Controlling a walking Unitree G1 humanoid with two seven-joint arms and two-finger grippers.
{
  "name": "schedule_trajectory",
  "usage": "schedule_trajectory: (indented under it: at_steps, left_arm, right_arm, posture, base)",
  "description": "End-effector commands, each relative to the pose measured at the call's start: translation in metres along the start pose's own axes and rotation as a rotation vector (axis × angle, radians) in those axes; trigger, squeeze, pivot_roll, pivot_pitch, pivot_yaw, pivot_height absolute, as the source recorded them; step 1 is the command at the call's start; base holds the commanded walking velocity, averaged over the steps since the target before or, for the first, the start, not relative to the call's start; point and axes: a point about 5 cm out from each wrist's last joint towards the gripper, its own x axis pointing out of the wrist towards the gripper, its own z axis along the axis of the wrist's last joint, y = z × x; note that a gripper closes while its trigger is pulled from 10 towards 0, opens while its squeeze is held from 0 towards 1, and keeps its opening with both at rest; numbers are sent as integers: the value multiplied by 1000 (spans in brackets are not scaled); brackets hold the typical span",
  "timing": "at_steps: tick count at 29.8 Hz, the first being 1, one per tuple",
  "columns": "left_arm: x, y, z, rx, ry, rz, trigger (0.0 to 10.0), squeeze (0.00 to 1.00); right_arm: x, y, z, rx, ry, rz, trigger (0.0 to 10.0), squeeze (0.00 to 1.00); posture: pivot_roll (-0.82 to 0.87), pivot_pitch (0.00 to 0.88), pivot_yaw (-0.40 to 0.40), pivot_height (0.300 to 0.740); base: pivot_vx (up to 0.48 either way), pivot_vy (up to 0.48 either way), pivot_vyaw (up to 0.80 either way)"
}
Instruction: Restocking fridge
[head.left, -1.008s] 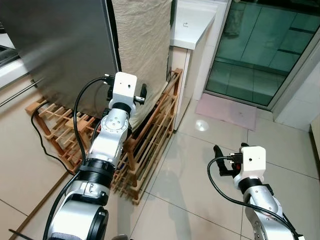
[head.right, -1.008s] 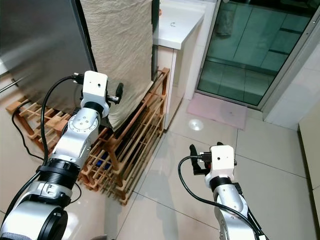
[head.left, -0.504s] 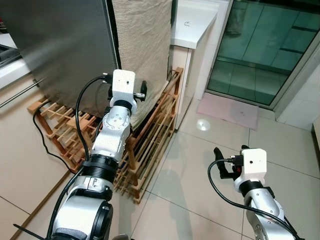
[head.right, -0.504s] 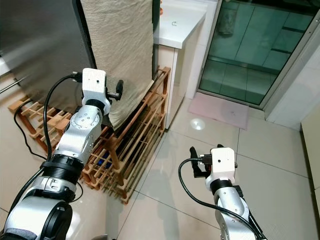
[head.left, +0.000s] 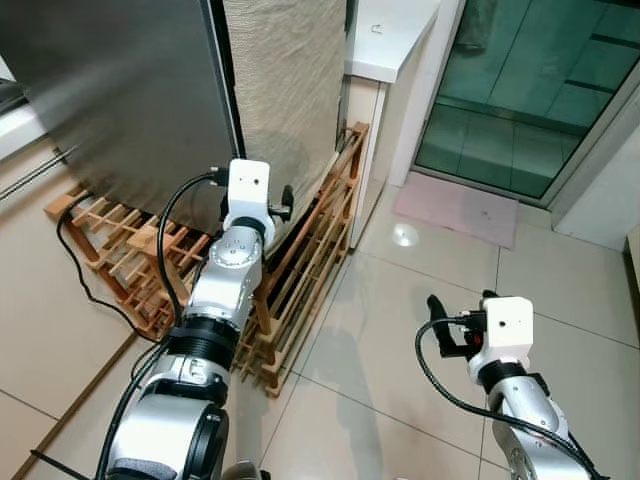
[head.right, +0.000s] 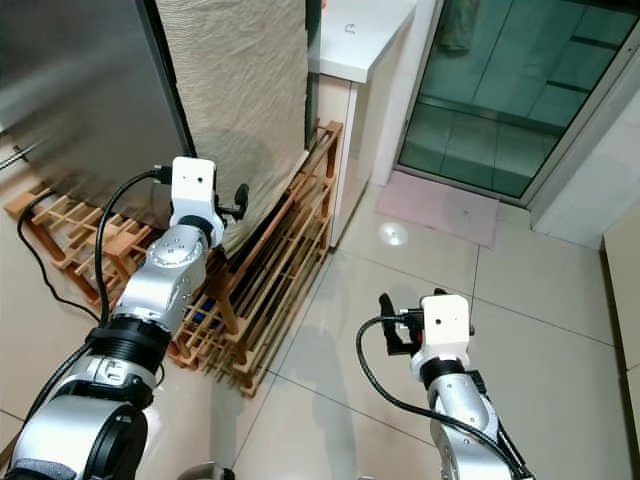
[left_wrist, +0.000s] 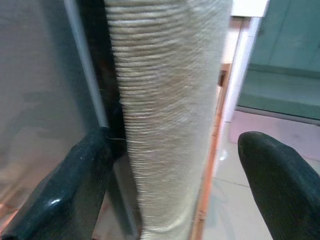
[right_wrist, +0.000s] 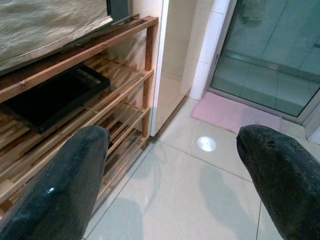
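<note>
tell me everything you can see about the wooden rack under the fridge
The low slatted wooden rack is reddish-brown, built of thin rails and posts in two or more tiers. It stands on the pale tiled floor, running under the steel-grey fridge and the beige woven cloth that hangs over its top rail. A flat black tray lies on one shelf. A black cable trails by its far end.

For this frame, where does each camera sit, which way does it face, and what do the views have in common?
Left eye and right eye views: on the head, looking forward and down at the fridge, wooden rack and tiled floor; both arms show, left gripper at the fridge's edge, right gripper over the floor.
Left wrist view: looks along its open fingers at the beige cloth beside the steel door.
Right wrist view: looks between its open fingers at the rack and pink mat.
Shared: rack, cloth, mat.
</note>
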Motion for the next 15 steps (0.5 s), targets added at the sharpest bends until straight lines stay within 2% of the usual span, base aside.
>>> schedule_trajectory:
  at_steps: [1, 2, 4, 5, 6, 11, 15]
  left_arm:
    - [-1, -29, 14, -18, -57, -145, 10000, 0]
    - [-1, -29, 14, -18, -57, -145, 10000, 0]
    - [-6, -42, 23, -23, -107, -220, 10000, 0]
    - [-13, -56, 32, -73, -158, -309, 10000, 0]
    - [-13, -56, 32, -73, -158, -309, 10000, 0]
    - [-26, -78, 39, -74, -197, -455, 10000, 0]
    - [-38, -94, 42, -69, -211, -589, 10000, 0]
  right_arm:
    - [0, -1, 2, -9, 2, 4, 10000, 0]
    - [0, -1, 2, -9, 2, 4, 10000, 0]
    - [-1, -3, 1, -12, 5, 3, 10000, 0]
    - [-1, -4, 0, -15, 10, 1, 10000, 0]
    - [-1, -4, 0, -15, 10, 1, 10000, 0]
    - [-3, -10, -9, -39, 38, -10, 10000, 0]
    - [-11, -20, -31, -69, 111, -31, 10000, 0]
  posture:
    - [-57, 30, -8, 731]
    - [-57, 30, -8, 731]
    - [-57, 29, -8, 731]
    - [-57, 27, -9, 731]
    - [-57, 27, -9, 731]
    - [-58, 28, -6, 731]
    - [-56, 34, -2, 731]
  base:
    - [0, 0, 0]
    - [0, 0, 0]
    - [0, 0, 0]
    - [0, 0, 0]
    - [0, 0, 0]
    - [0, 0, 0]
    - [0, 0, 0]
